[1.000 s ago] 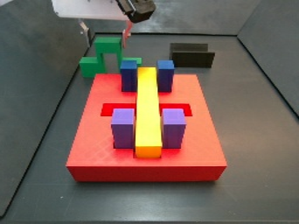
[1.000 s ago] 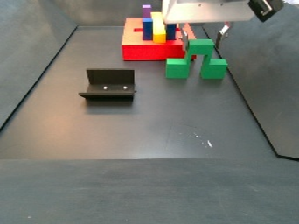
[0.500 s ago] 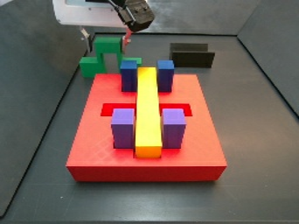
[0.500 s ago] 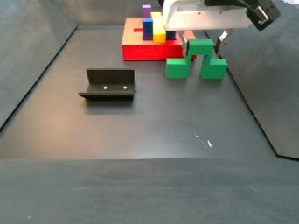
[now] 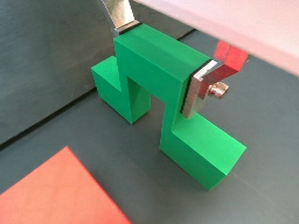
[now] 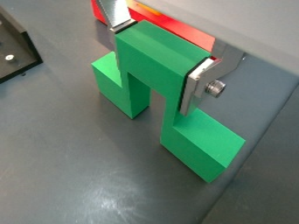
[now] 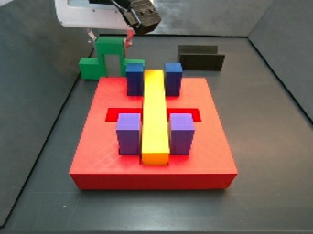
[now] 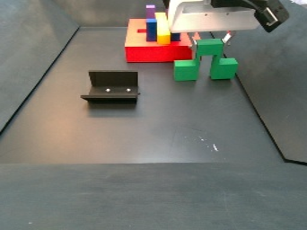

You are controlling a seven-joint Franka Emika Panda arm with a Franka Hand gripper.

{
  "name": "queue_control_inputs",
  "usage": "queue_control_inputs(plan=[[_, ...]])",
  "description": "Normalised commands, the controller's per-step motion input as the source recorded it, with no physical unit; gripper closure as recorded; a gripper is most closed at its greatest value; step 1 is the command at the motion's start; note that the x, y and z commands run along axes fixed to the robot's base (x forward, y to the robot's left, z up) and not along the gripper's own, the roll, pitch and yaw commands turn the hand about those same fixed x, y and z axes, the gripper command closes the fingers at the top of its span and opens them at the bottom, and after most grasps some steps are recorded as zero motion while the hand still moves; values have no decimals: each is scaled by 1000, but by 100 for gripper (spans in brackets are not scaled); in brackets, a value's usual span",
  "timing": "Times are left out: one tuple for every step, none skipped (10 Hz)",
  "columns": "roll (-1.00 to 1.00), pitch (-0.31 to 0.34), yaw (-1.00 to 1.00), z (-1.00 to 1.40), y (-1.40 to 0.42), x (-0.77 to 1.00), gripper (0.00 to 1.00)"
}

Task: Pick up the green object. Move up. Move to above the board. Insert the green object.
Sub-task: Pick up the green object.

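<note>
Gripper (image 5: pixel 163 54) body cut off above its fingers in both wrist views, board (image 5: pixel 59 194) mostly out of frame, green object (image 7: pixel 110 55) perhaps partly behind the fingers.
</note>
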Motion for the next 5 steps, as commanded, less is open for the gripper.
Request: queue_control_inputs(plan=[[0, 0, 0, 0, 0, 0, 100], [0, 0, 0, 0, 0, 0, 100], [0, 0, 0, 0, 0, 0, 100], [0, 0, 0, 0, 0, 0, 100], [0, 0, 0, 0, 0, 0, 100]])
